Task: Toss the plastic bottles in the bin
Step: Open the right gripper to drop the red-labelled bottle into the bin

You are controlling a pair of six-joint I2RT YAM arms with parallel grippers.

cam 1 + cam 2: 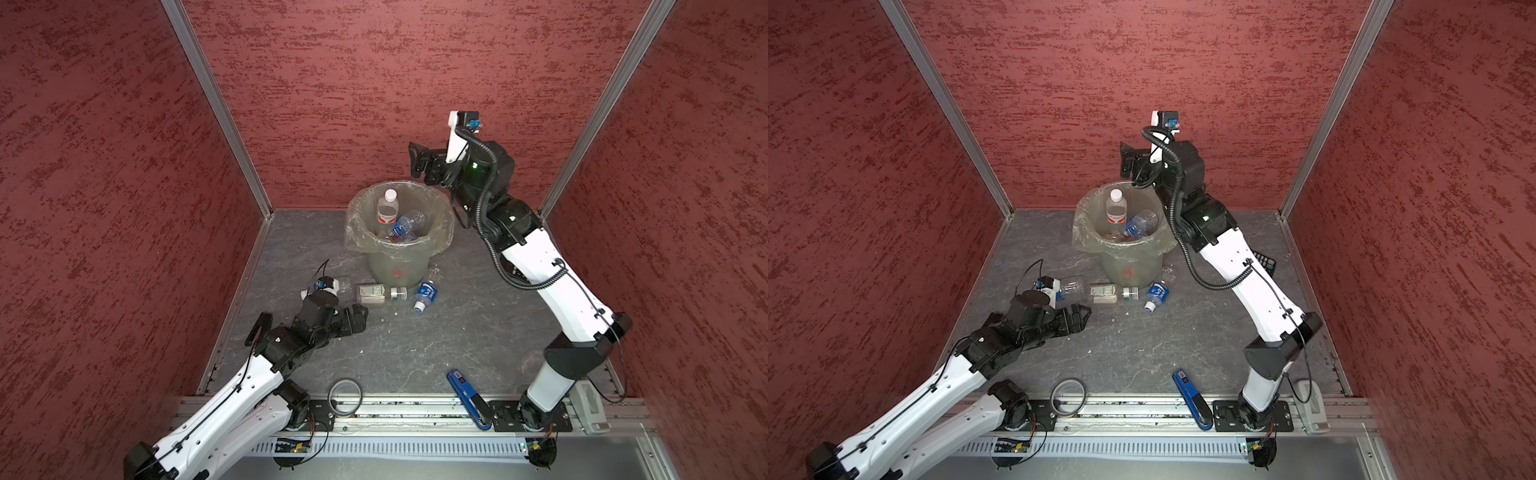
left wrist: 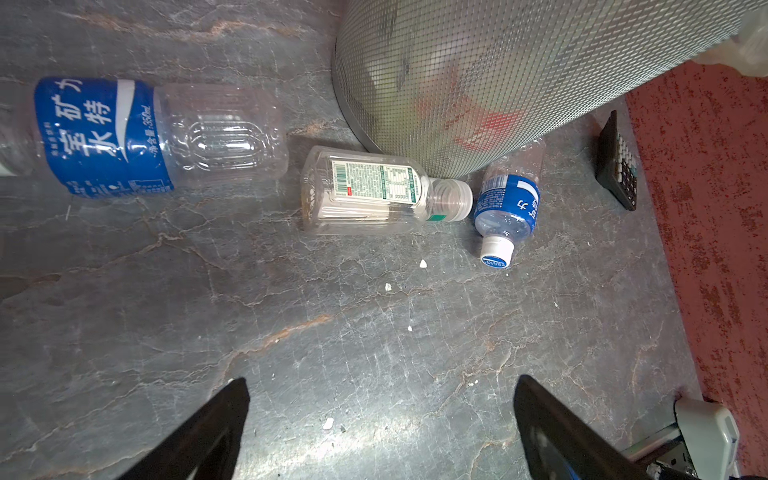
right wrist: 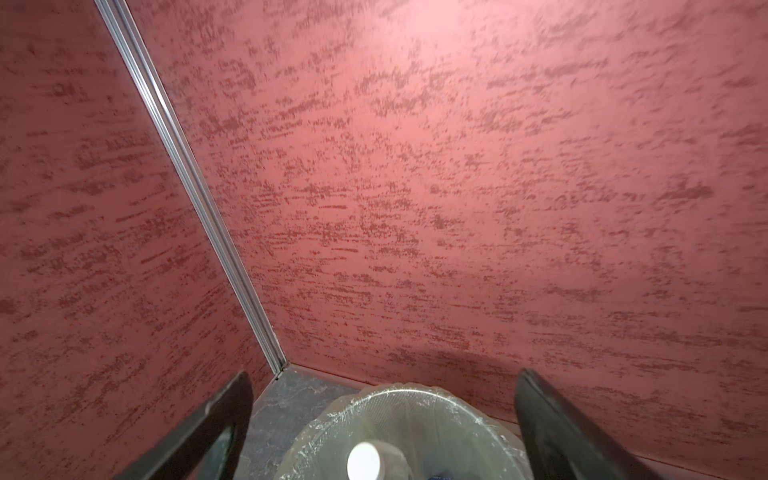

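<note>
The bin [image 1: 386, 266], lined with a clear bag, stands at the back of the floor in both top views. Inside it lie a white-capped plastic bottle [image 1: 387, 208] and a blue-labelled one [image 1: 405, 224]. On the floor in front of the bin are three plastic bottles: a large blue-labelled one [image 2: 124, 137], a green-and-white-labelled one [image 2: 374, 191] and a small blue-labelled one [image 2: 505, 208]. My left gripper [image 2: 382, 386] is open and empty, low over the floor short of these bottles. My right gripper [image 1: 415, 160] hangs open and empty above the bin's far rim [image 3: 415, 390].
A black calculator [image 1: 1262, 262] lies right of the bin, partly under the right arm. Near the front edge are a blue-and-black stapler-like tool [image 1: 467, 399], a tape ring [image 1: 345, 397] and a white-grey device [image 1: 590, 407]. Red walls close in three sides.
</note>
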